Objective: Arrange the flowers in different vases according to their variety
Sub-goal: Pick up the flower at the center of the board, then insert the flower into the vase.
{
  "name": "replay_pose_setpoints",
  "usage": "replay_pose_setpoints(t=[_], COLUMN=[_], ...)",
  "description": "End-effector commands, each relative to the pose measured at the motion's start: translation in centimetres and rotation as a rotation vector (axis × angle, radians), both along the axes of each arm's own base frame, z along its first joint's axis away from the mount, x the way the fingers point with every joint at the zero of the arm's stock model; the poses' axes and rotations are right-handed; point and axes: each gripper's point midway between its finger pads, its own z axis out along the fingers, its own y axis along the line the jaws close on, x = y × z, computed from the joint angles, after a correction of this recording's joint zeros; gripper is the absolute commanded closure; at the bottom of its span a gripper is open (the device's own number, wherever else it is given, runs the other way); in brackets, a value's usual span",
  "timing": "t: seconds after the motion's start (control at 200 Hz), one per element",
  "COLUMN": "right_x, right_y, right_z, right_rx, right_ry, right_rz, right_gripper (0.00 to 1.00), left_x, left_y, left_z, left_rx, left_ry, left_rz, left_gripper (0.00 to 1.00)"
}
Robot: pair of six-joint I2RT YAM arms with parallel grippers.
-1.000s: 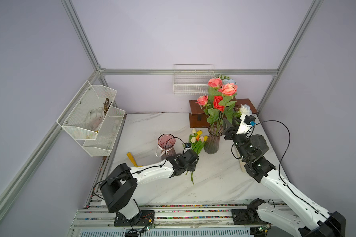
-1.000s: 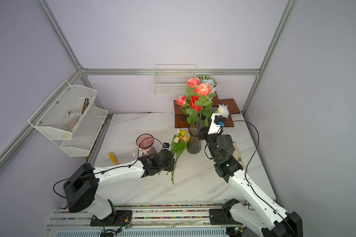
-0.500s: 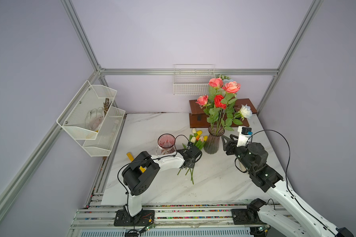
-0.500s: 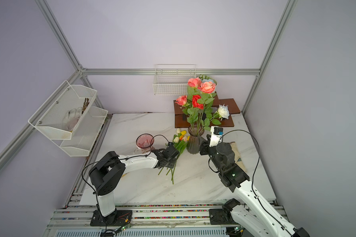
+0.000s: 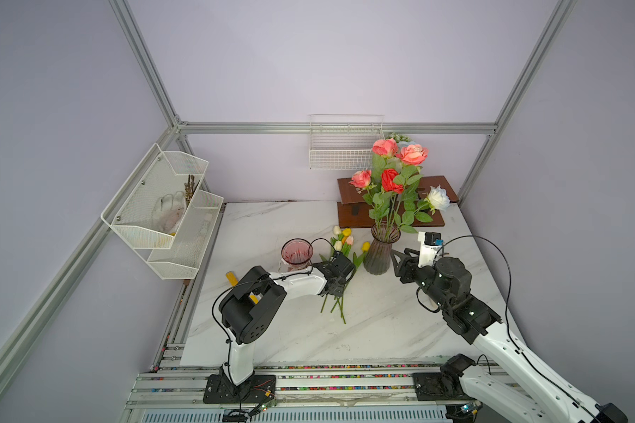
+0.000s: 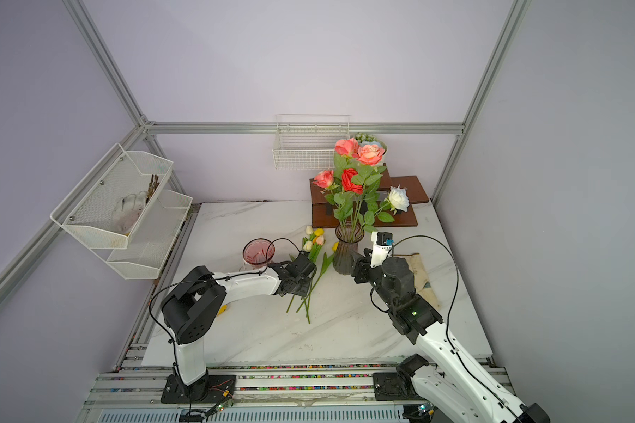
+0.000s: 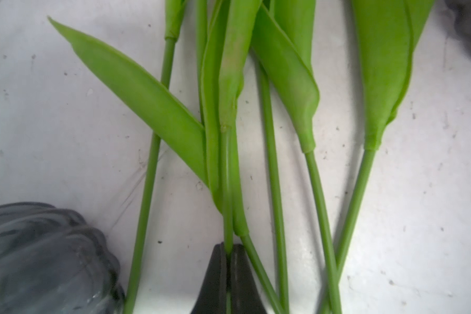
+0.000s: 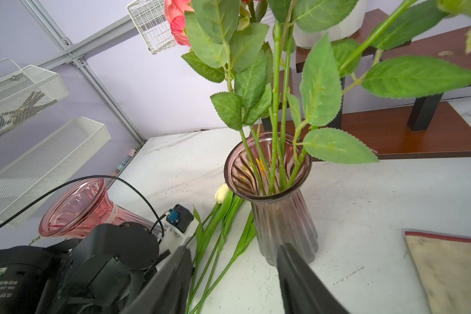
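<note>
In both top views the tulips [image 5: 348,240] lie loose on the bench [image 5: 382,329] between the empty vase [image 5: 290,256] and the rose vase [image 5: 382,258]. Their blooms point toward the back and their stems fan toward the front. The roses [image 5: 391,181] stand upright in their own vase. The left jaws sit low over the tulip stems. The right jaws hang just beside the rose vase, on the side away from the tulips.

In the left wrist view, the left jaws are pinched tight on a single tulip stem [image 7: 227,174], on bare stalk just below where a broad leaf [image 7: 147,106] joins it. Several other stems lie alongside, one close against the jaws. The stems look thin, smooth and whippy, with almost no weight. Bare stalk seems the sound place to hold, since the soft leaves would crumple or slide. Once lifted, the bloom end will likely sag, and neighbouring stems may drag along.

In the right wrist view, the right jaws stand moderately apart and hold nothing. The lower wall of the rose vase shows between them, but whether either touches the glass cannot be told. The glass looks hard, slick and breakable, and the tall roses probably make it top-heavy. Steadying it low on the ribbed body seems safer than at the rim. The empty vase beyond has a narrow neck, so a tulip should go in stalk-end first and near upright.
</note>
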Motion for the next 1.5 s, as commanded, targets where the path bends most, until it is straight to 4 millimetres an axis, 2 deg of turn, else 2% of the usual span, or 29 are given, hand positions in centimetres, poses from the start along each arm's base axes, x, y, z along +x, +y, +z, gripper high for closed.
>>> replay_pose_setpoints(t=[0.0,0.185,0.36,0.385,0.485,0.61,0.8,0.86,0.88,0.985,1.295,1.325,1.36,1.38,1.46,1.495], right_x=[-0.4,-0.5,-0.5,-0.5,-0.5,-0.5,-0.8,-1.0,-0.9,-1.1,-1.0,-1.0,-1.0,-1.1,-1.1,-1.0], right_y=[0.7,1.4,1.7,1.8,2.0,2.4,3.0,3.5,3.9,5.0,5.9,6.0,6.1,6.0,6.0,5.9], right_z=[-1.2,-2.6,-2.8,-2.8,-3.2,-4.0,-5.2,-5.9,-5.6,-6.7,-8.9,-9.2,-9.3,-9.4,-9.8,-9.8], right_rx=[0.014,0.023,0.04,0.043,0.051,0.058,0.076,0.079,0.086,0.084,0.079,0.078,0.076,0.073,0.067,0.065], right_ry=[0.04,0.079,0.087,0.088,0.097,0.119,0.155,0.179,0.163,0.199,0.27,0.277,0.28,0.283,0.29,0.29], right_rz=[0.039,0.076,0.088,0.092,0.1,0.115,0.145,0.175,0.192,0.251,0.292,0.297,0.299,0.299,0.297,0.294], right_gripper=[0.44,0.44,0.43,0.43,0.43,0.42,0.41,0.41,0.4,0.4,0.4,0.4,0.4,0.4,0.39,0.39], left_x=[-0.6,-1.9,-2.0,-2.1,-1.1,0.9,3.9,4.7,5.0,5.8,4.7,4.4,3.9,3.6,1.9,1.2], left_y=[-1.1,-0.9,1.5,2.2,4.4,7.1,10.0,10.6,10.7,10.9,11.2,11.3,11.3,11.2,10.5,10.4], left_z=[4.8,12.3,19.3,21.4,25.8,30.1,34.5,35.0,35.1,34.4,28.2,27.9,27.8,27.9,28.6,29.0], left_rx=[-0.055,-0.126,-0.16,-0.18,-0.176,-0.2,-0.218,-0.217,-0.22,-0.222,-0.279,-0.288,-0.308,-0.327,-0.397,-0.432], left_ry=[-0.078,-0.201,-0.361,-0.415,-0.579,-0.73,-0.903,-0.932,-0.94,-0.952,-0.949,-0.941,-0.925,-0.914,-0.873,-0.847], left_rz=[-0.049,-0.082,-0.052,-0.04,0.007,0.067,0.124,0.133,0.135,0.128,0.126,0.132,0.128,0.119,0.059,0.057], left_gripper=[1.0,1.0,1.0,1.0,1.0,1.0,1.0,1.0,1.0,1.0,1.0,0.92,0.74,0.67,0.47,0.43])
